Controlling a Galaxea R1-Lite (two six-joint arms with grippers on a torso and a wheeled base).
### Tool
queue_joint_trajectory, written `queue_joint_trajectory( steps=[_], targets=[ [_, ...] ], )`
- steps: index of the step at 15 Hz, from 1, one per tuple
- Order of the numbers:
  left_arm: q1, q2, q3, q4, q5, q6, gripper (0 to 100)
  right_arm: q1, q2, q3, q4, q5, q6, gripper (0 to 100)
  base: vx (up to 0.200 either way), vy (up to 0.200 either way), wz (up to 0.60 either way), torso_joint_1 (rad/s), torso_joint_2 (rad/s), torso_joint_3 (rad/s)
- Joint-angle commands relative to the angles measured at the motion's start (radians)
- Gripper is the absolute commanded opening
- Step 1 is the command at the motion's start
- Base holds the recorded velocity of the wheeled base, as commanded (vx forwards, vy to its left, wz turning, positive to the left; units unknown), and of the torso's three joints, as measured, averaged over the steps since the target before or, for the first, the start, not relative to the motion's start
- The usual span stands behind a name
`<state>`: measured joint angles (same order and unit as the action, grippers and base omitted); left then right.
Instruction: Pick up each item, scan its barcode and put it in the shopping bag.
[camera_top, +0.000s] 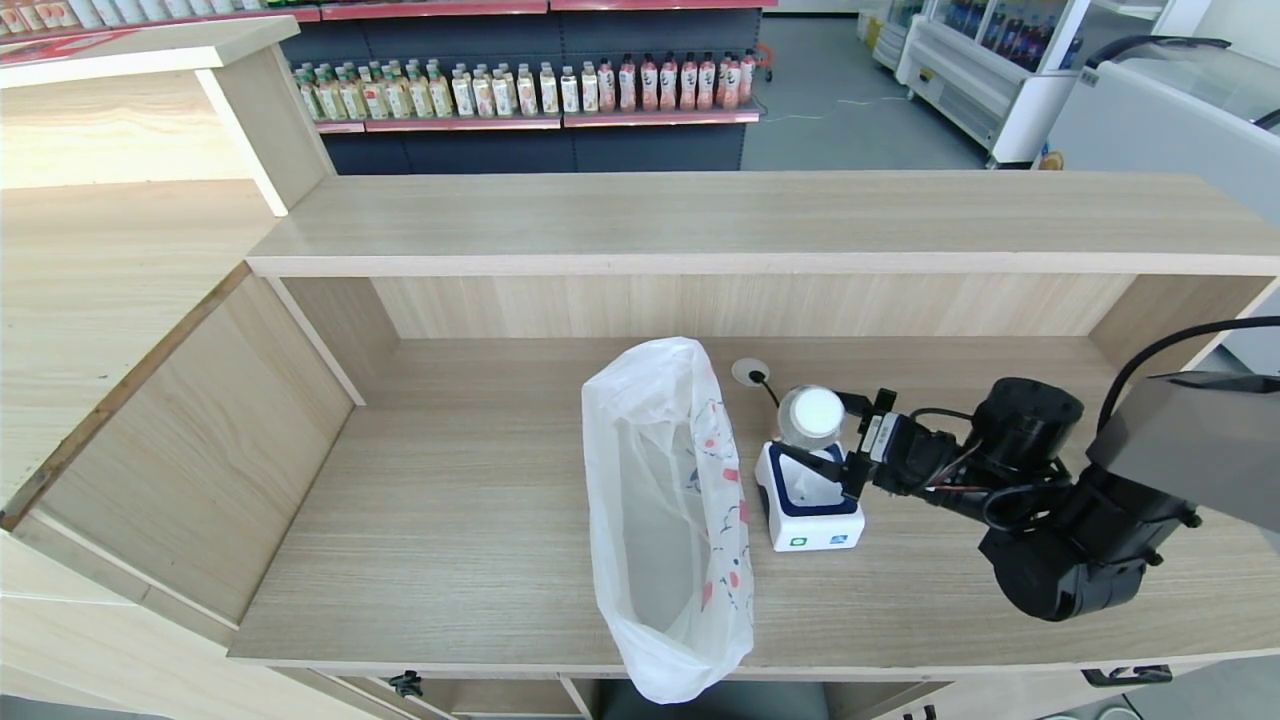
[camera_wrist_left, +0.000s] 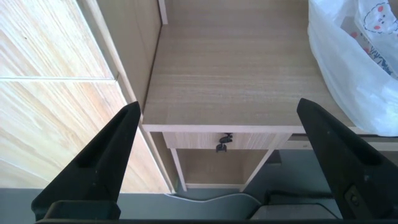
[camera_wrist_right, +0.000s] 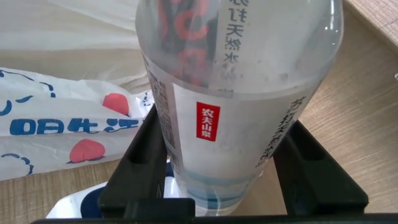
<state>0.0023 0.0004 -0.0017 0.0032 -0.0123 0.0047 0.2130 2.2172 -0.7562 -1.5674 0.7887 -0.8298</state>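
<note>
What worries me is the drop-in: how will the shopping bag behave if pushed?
Probably floppy: the shopping bag is thin, crinkled plastic, so its rim would likely fold. It looks light and may slide on the smooth counter. One end overhangs the front edge, so it might slip off.

Pale, fine-grained wood table (camera_top: 450, 520). The bag (camera_top: 665, 520) is see-through white, printed with red-pink blobs and blue marks. The scanner (camera_top: 808, 525) is white, with a dark blue frame round its window and small green and blue marks on its front. The bottle (camera_wrist_right: 249, 143) is clear, with a white cap (camera_top: 812, 410); its label (camera_wrist_right: 208, 121) has a red patch with white characters, dark lettering beside it and red print higher up. The right tool (camera_top: 812, 428) and left tool (camera_wrist_left: 219, 109) are black. Behind, a dark blue shelf (camera_top: 560, 122) with red edges holds drinks (camera_top: 520, 90) in green, orange and pink.
</note>
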Motion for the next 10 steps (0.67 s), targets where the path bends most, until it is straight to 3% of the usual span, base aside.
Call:
queue_joint_trajectory(
  steps=[1, 2, 3, 4, 5, 6, 7, 9, 10],
  targets=[
    [0.001, 0.0, 0.0, 0.0, 0.0, 0.0, 100, 0.0, -0.048, 0.006, -0.003, 0.0, 0.038, 0, 0.0, 0.0, 0.0, 0.0, 0.0, 0.0],
    [0.001, 0.0, 0.0, 0.0, 0.0, 0.0, 100, -0.012, -0.143, 0.023, -0.003, -0.016, 0.17, 0, 0.0, 0.0, 0.0, 0.0, 0.0, 0.0],
    [0.001, 0.0, 0.0, 0.0, 0.0, 0.0, 100, -0.024, -0.241, 0.035, -0.003, -0.1, 0.301, 0, 0.0, 0.0, 0.0, 0.0, 0.0, 0.0],
    [0.001, 0.0, 0.0, 0.0, 0.0, 0.0, 100, -0.023, -0.335, 0.058, 0.027, -0.261, 0.431, 0, 0.0, 0.0, 0.0, 0.0, 0.0, 0.0],
    [0.001, 0.0, 0.0, 0.0, 0.0, 0.0, 100, -0.02, -0.427, 0.072, 0.142, -0.437, 0.531, 0, 0.0, 0.0, 0.0, 0.0, 0.0, 0.0],
    [0.001, 0.0, 0.0, 0.0, 0.0, 0.0, 100, -0.018, -0.475, 0.072, 0.233, -0.525, 0.575, 0, 0.0, 0.0, 0.0, 0.0, 0.0, 0.0],
    [0.001, 0.0, 0.0, 0.0, 0.0, 0.0, 100, -0.012, -0.567, 0.066, 0.449, -0.672, 0.712, 0, 0.0, 0.0, 0.0, 0.0, 0.0, 0.0],
    [0.001, 0.0, 0.0, 0.0, 0.0, 0.0, 100, 0.072, -0.657, 0.069, 0.642, -0.798, 0.979, 0, 0.0, 0.0, 0.0, 0.0, 0.0, 0.0],
    [-0.001, 0.0, 0.0, 0.0, 0.0, 0.0, 100, 0.097, -0.677, 0.072, 0.685, -0.803, 1.031, 0, 0.0, 0.0, 0.0, 0.0, 0.0, 0.0]
  ],
)
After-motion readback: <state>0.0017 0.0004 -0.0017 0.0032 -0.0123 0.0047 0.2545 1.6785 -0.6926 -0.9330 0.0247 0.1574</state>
